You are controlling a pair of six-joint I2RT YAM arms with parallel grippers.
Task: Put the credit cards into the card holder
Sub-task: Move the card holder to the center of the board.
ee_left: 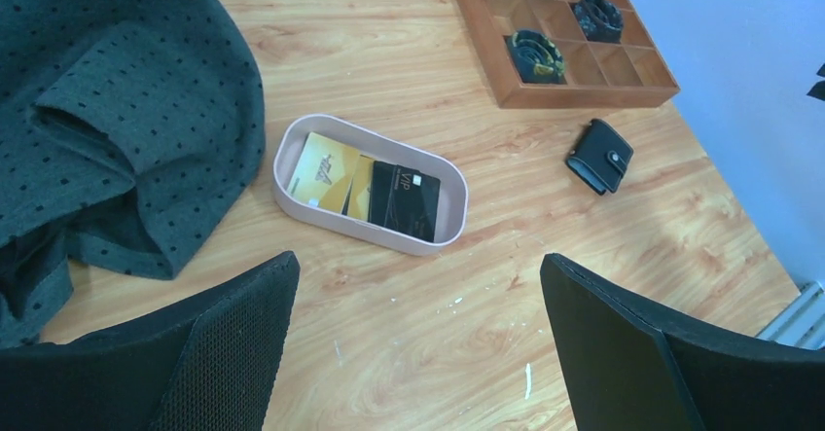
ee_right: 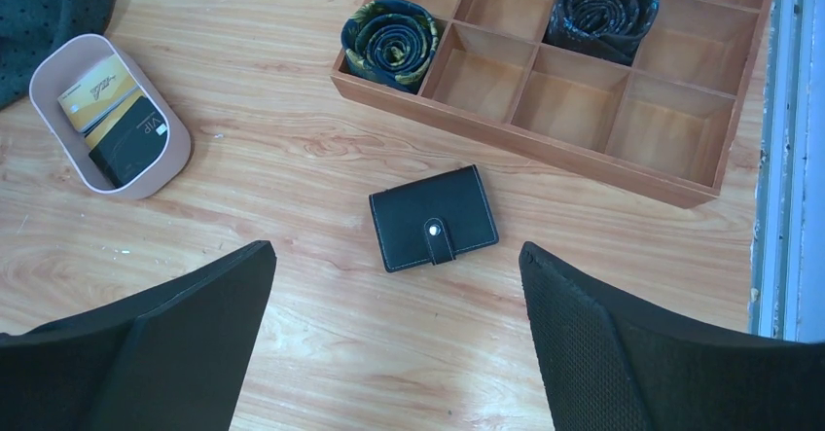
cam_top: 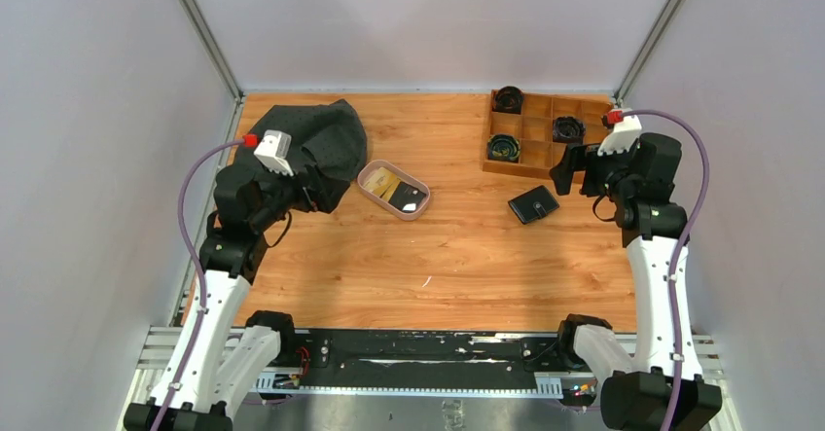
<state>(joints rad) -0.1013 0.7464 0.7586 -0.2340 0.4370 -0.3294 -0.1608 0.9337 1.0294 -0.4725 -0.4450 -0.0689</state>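
Near bench [cam_top: 467,266] right edge: card holder [ee_right: 433,219], shut, clear all round, long axis skewed; left pincer [ee_left: 418,285], right pincer [ee_right: 399,290] agape.

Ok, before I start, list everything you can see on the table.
credit cards: at least three, two gold and one black, in the tray
tray: one, pinkish, left of centre
card holder: one, black, snapped shut, just in front of the wooden box
wooden box: one, brown, far right
rolled ties: three, dark, in box compartments
cloth: one, dark grey dotted, far left
left gripper: open, empty
right gripper: open, empty
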